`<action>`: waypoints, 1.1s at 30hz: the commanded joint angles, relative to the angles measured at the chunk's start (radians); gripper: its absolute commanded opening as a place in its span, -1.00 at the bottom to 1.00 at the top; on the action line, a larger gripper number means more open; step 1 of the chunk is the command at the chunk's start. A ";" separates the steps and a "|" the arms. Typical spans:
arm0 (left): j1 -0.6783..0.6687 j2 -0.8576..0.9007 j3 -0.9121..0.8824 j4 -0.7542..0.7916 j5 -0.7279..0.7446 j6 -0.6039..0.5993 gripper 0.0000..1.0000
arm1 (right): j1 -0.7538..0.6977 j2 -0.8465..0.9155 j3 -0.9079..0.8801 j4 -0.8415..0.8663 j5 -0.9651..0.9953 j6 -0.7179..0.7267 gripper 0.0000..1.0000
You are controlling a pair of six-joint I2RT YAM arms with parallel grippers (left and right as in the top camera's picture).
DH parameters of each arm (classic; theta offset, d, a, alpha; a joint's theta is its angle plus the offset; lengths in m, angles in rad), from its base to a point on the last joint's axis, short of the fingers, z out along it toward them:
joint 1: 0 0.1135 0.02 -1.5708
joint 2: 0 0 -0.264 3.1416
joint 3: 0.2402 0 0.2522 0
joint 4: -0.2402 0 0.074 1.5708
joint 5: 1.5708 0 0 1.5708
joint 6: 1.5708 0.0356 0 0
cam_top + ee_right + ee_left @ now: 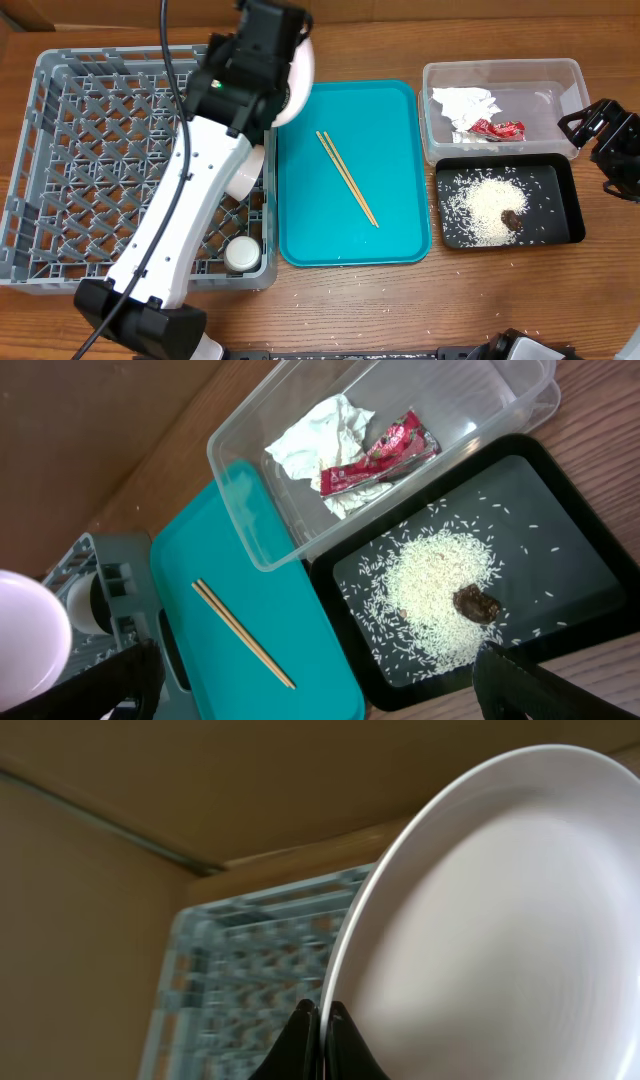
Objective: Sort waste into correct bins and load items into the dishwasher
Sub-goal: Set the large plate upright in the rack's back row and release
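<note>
- Two fingers of the left gripper (322, 1020) were pressed together on the rim of a pale plate (480, 940), pinching it at its lower edge.
- That plate stood on edge in the grip, over the back right corner of the grey dish rack (90, 150).
- Inside the rack, a small white cup (241, 254) sat at the front right corner, and a white bowl (245, 175), partly hidden by the arm, sat near the right wall.
- Just beside the rack, the teal tray (380, 230) carried two chopsticks (347, 178) lying together, slanted across its middle.
- At the right edge of the table (400, 300), the right gripper (320, 660) had its fingers spread wide, holding nothing.
- Below it, the clear tub (500, 72) held a crumpled napkin (465, 103) and a red wrapper (497, 129) against its front wall.
- Touching the tub's front side, the black tray (570, 215) held a heap of rice (485, 205) with a brown lump (511, 220) at the heap's right edge.
</note>
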 commanded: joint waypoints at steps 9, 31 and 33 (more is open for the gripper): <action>0.224 0.007 0.009 0.026 -0.162 0.171 -0.92 | -0.003 -0.001 0.016 0.005 0.008 0.002 1.00; 0.284 0.237 0.009 0.187 -0.318 0.162 -0.92 | -0.003 -0.001 0.016 0.005 0.007 0.002 1.00; 0.282 0.251 0.009 0.186 -0.310 0.138 -0.92 | -0.003 -0.001 0.016 0.005 0.007 0.002 1.00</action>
